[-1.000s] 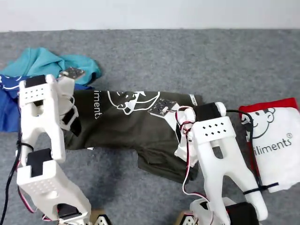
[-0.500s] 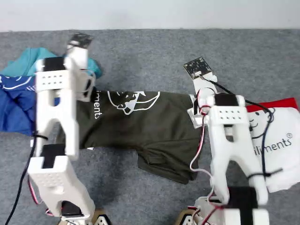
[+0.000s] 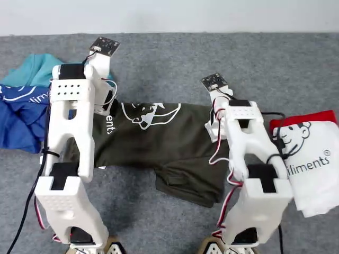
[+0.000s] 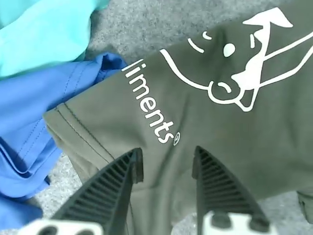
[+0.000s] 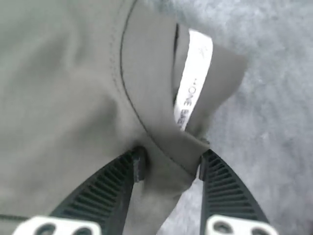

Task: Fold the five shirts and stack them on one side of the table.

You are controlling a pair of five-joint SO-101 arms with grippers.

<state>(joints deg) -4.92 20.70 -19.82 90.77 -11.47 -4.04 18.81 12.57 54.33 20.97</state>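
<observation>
While olive shirt (image 3: 159, 143) lies rumpled, both jaws parted over it

We see a grey, felt-like table cover (image 3: 265, 63) spread across the surface. Behind its far edge we see a pale wall (image 3: 169, 16).

olive shirt (image 3: 175, 143): matt cloth
surface (image 3: 265, 63): rough, felt-like fabric
left arm (image 3: 69, 132): smooth white plastic
left end effector (image 4: 167, 155): ribbed plastic
</observation>
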